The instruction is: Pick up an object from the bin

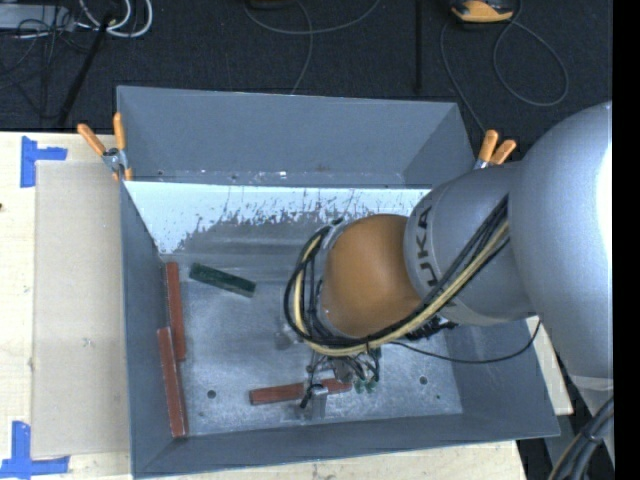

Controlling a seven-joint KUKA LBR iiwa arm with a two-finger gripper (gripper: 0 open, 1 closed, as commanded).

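Note:
My gripper (317,396) reaches down below the orange cover near the bin's front wall, right at a flat reddish-brown stick (277,396) that lies along the floor there. The stick's right end passes under the gripper. A small green piece (366,382) shows just to the gripper's right, partly hidden by cables.
A dark green bar (223,280) lies on the floor at the left-middle. Two long reddish-brown sticks (173,310) (171,384) rest along the left wall. The arm and its cover hide part of the bin's right half.

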